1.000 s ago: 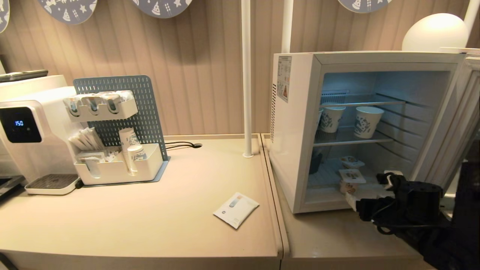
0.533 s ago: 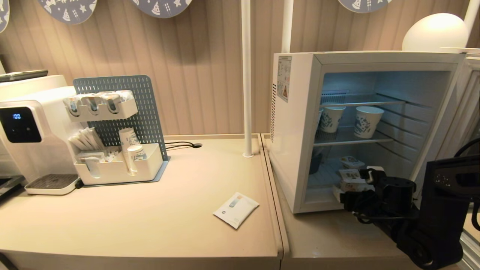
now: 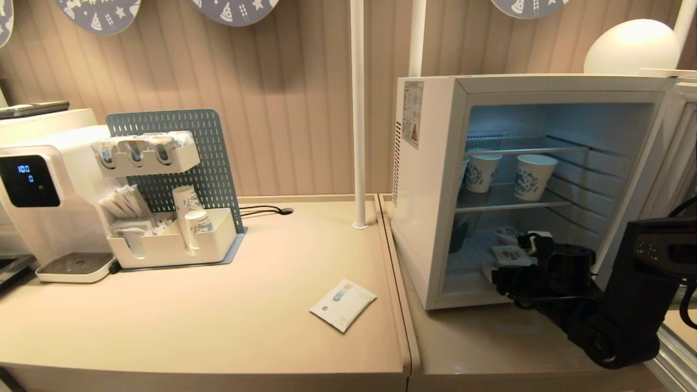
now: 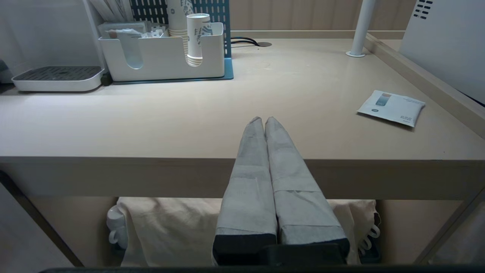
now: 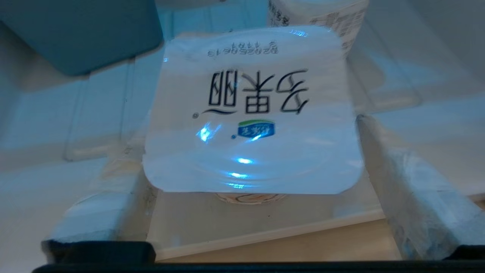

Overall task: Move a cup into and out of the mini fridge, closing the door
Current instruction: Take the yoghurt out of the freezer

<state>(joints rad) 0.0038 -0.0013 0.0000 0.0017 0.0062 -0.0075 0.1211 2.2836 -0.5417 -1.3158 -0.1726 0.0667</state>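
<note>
The white mini fridge (image 3: 430, 190) stands open on the right counter, its door (image 3: 675, 141) swung out to the right. On the fridge floor sits a yogurt cup (image 3: 506, 253) (image 5: 250, 113) with a square white foil lid. My right gripper (image 3: 510, 259) (image 5: 246, 144) reaches into the bottom compartment, open, with one finger on each side of this cup. Two printed paper cups (image 3: 481, 171) (image 3: 533, 175) stand on the middle wire shelf. My left gripper (image 4: 264, 119) is shut and empty, parked low in front of the left table's edge.
A second yogurt tub (image 3: 509, 234) and a dark teal block (image 5: 75, 34) sit deeper in the fridge. On the left table are a water dispenser (image 3: 32, 185), a pegboard organiser (image 3: 174, 239) and a white packet (image 3: 343, 304). A white pole (image 3: 358, 109) rises beside the fridge.
My right arm has pushed further into the fridge's bottom compartment, bringing its fingers alongside the yogurt cup. The left arm has not moved.
</note>
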